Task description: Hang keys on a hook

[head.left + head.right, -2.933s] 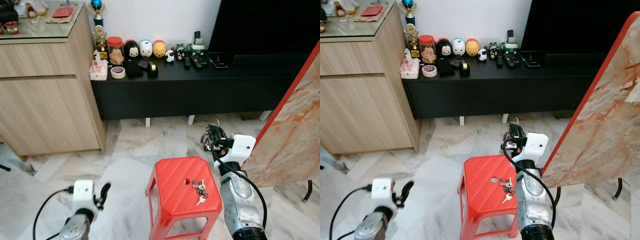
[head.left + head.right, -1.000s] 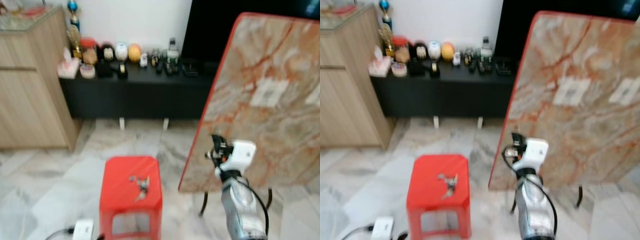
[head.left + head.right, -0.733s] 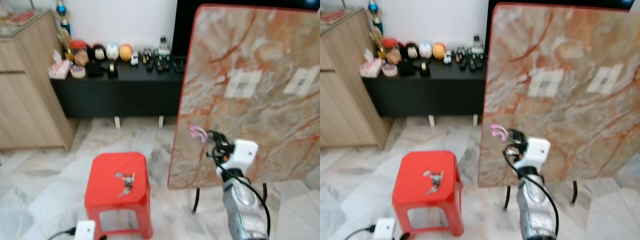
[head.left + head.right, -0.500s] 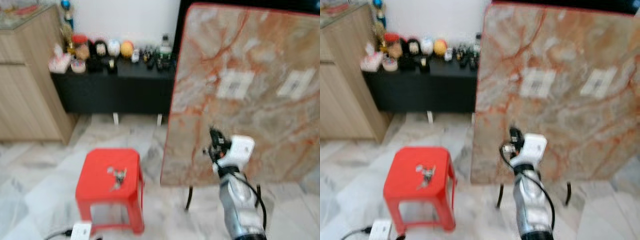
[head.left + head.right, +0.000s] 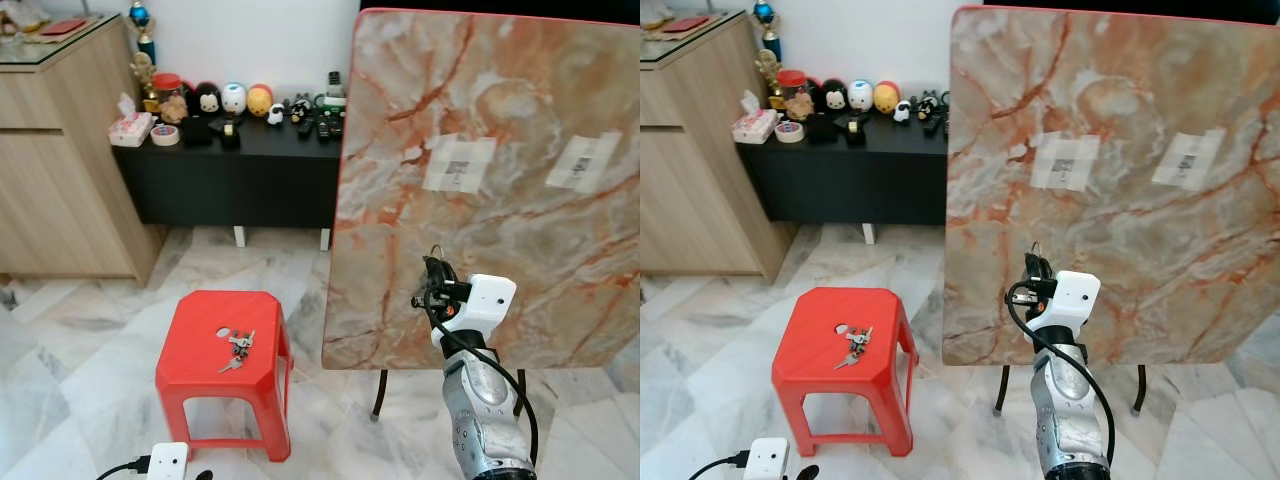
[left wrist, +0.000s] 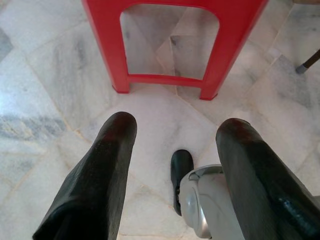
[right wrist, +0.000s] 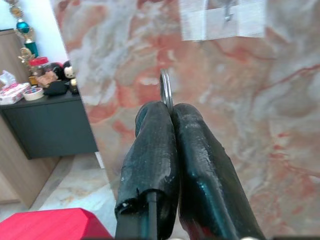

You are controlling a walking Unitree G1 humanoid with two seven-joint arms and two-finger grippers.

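We are holding a key ring clamped in the right gripper, facing the marble board, hanging still pending.

Head eyes look down, sharing stool; wrist cameras perhaps close.

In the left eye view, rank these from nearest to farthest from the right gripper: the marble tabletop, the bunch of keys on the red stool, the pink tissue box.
From the right gripper:
1. Upright orange-veined marble tabletop, directly behind it.
2. Bunch of metal keys on the red plastic stool, to its left.
3. Pink tissue box, on the far black cabinet's left end.
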